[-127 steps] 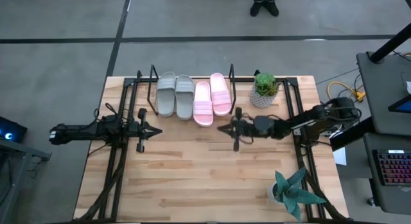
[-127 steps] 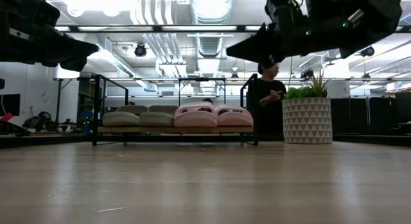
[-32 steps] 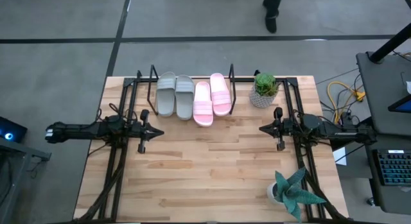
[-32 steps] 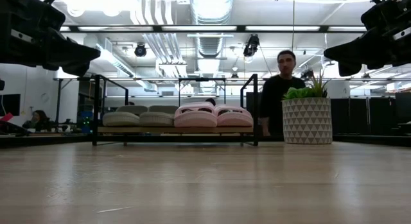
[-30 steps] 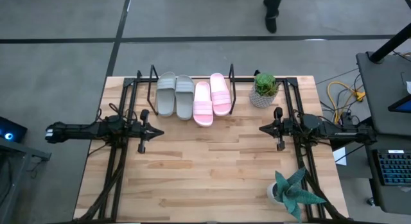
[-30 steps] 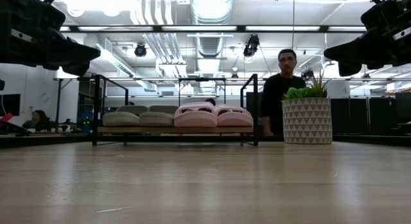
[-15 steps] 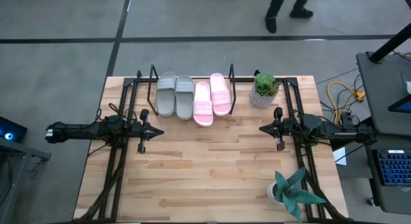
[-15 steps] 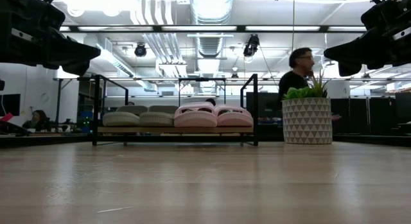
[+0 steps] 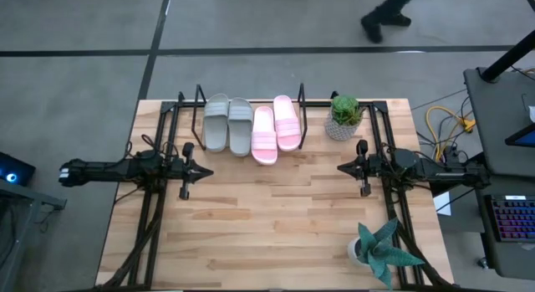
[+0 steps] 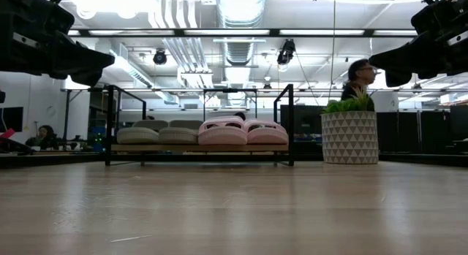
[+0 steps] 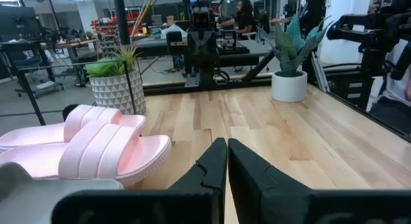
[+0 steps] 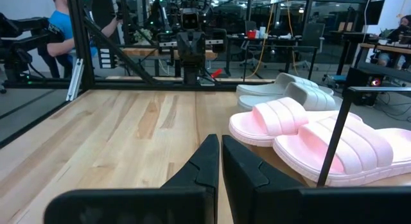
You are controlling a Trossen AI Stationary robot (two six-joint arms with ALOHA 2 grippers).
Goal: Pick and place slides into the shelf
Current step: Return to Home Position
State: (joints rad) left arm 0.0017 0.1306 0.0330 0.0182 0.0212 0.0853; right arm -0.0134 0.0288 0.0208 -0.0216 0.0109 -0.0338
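Observation:
Two grey slides [image 9: 226, 123] and two pale pink slides [image 9: 277, 129] lie side by side, soles down, on the wood base of the black wire shelf [image 9: 197, 96] at the table's far edge; the low view shows them in a row [image 10: 201, 133]. My left gripper [image 9: 206, 171] hovers shut above the table's left side, near of the grey pair. My right gripper [image 9: 339, 167] hovers shut above the right side, near of the potted plant. Both point toward the table's middle, facing each other.
A green plant in a patterned white pot [image 9: 343, 116] stands right of the shelf. A spiky plant in a white pot [image 9: 380, 248] stands at the near right corner. Black side rails [image 9: 152, 208] run along both table sides. A person [image 10: 358, 78] walks behind the table.
My right arm has drawn back toward the table's right side; neither my left arm nor any slide has moved. The person beyond the far edge has walked toward the right.

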